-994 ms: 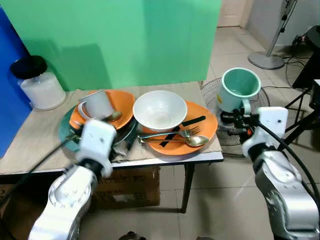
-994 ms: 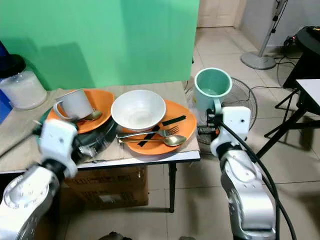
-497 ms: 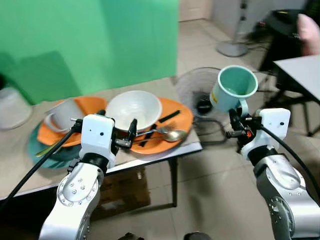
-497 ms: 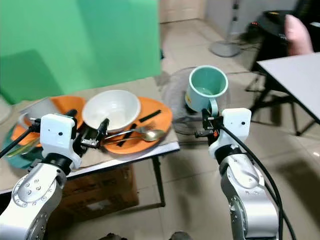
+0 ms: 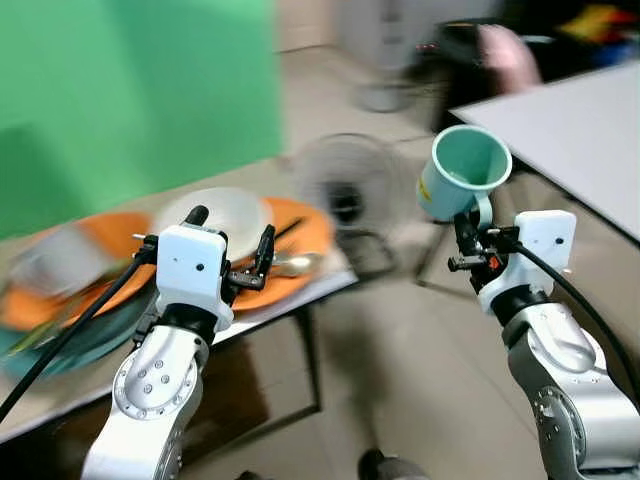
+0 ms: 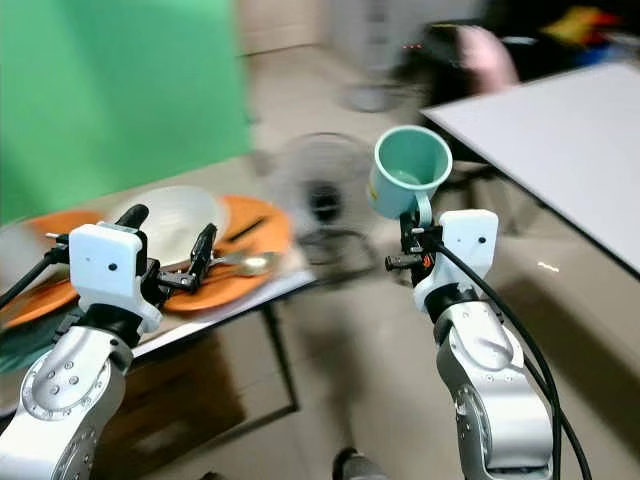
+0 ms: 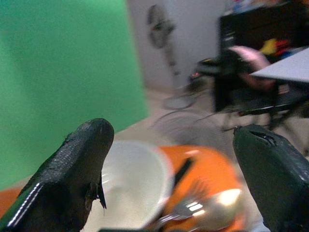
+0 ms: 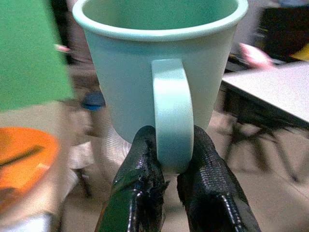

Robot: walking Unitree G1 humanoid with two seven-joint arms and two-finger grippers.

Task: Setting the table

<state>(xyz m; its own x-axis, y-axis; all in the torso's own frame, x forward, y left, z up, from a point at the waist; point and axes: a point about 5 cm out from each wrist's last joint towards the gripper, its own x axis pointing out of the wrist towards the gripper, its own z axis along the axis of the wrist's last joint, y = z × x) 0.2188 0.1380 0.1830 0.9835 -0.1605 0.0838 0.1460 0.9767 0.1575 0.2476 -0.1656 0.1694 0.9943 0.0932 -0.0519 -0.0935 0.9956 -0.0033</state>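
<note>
My right gripper (image 5: pixel 471 232) is shut on the handle of a mint-green mug (image 5: pixel 462 173), held up in the air to the right of the small table; the handle (image 8: pixel 172 114) sits pinched between the black fingers (image 8: pixel 140 166). My left gripper (image 5: pixel 232 250) is open and holds nothing, raised in front of the stacked dishes. Those are a white bowl (image 5: pixel 222 213), an orange plate (image 5: pixel 290 235) with a spoon (image 5: pixel 288 263), fork and black chopsticks, and a second orange plate (image 5: pixel 70 270) at the left, all blurred.
A larger white table (image 5: pixel 565 130) stands at the right. A floor fan (image 5: pixel 345 190) lies on the tiles behind the small table's right end. A green screen (image 5: pixel 130 80) backs the small table. Something pink (image 5: pixel 505 55) rests on dark furniture at the far right.
The whole view has swung to the right and blurred, bringing the white table into sight. The mug stays in my right gripper, and the left gripper stays open.
</note>
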